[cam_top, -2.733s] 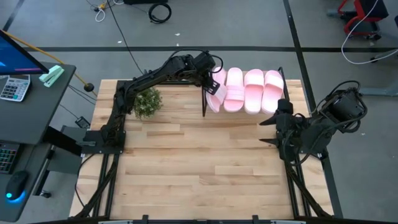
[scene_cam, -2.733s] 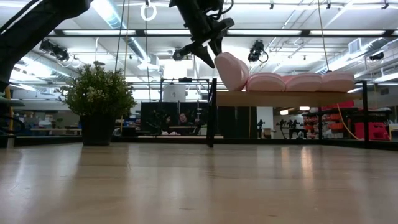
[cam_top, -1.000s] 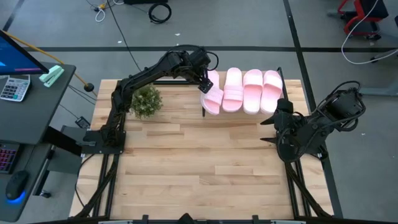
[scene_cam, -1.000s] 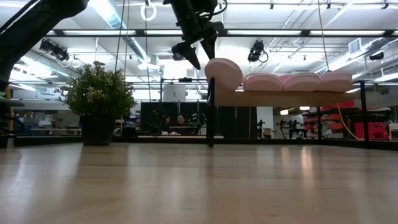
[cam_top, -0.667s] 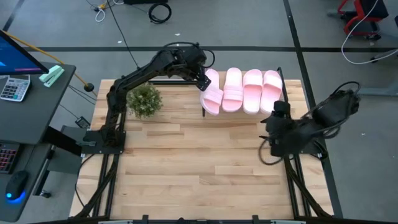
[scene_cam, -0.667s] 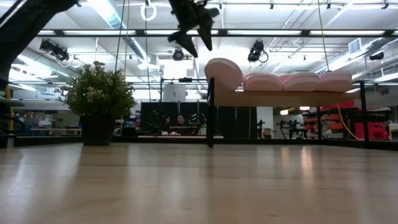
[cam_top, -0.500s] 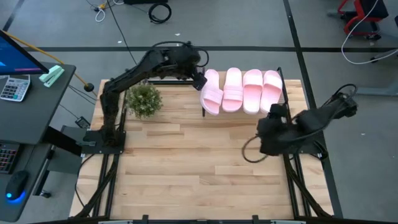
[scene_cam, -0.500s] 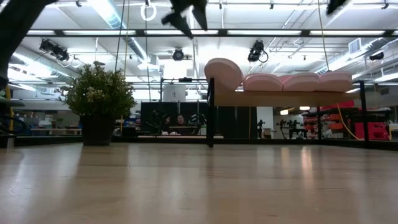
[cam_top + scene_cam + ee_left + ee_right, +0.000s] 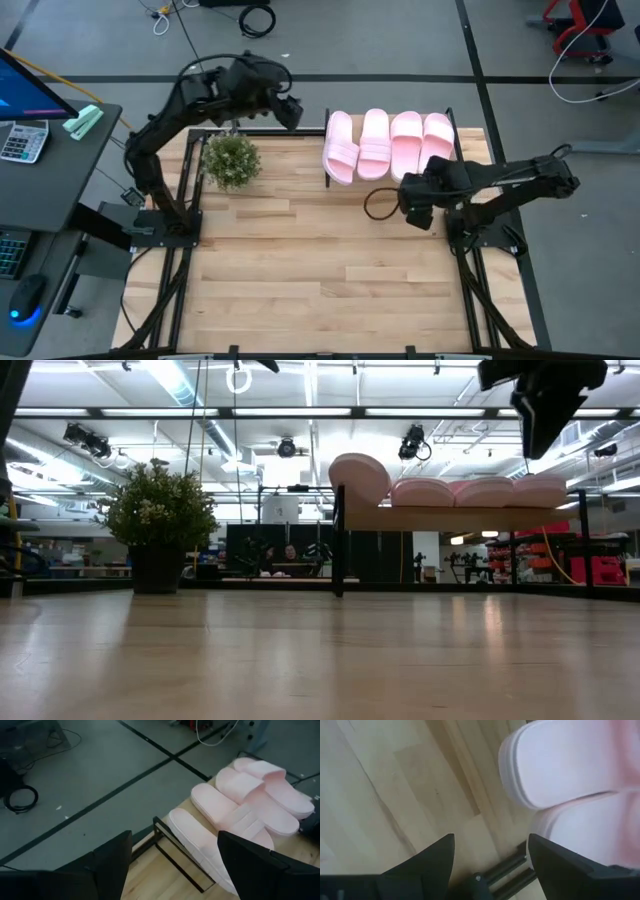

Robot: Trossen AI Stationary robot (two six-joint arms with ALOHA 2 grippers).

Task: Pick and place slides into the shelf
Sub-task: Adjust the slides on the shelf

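Pink slides (image 9: 390,145) fill the shelf (image 9: 327,170)

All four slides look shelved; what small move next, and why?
Probably nudge the leftmost pale pink foam slide square with the open right gripper: it lies angled against its neighbours on the light-wood shelf, near the left edge. The left gripper is open, clear behind the table.

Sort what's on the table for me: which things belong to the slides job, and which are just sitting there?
Part of the job:
- four pink slides, all lying side by side on the shelf
- the shelf

Just sitting there:
- potted plant, beside the shelf
- calculator and teal stapler, on the side desk
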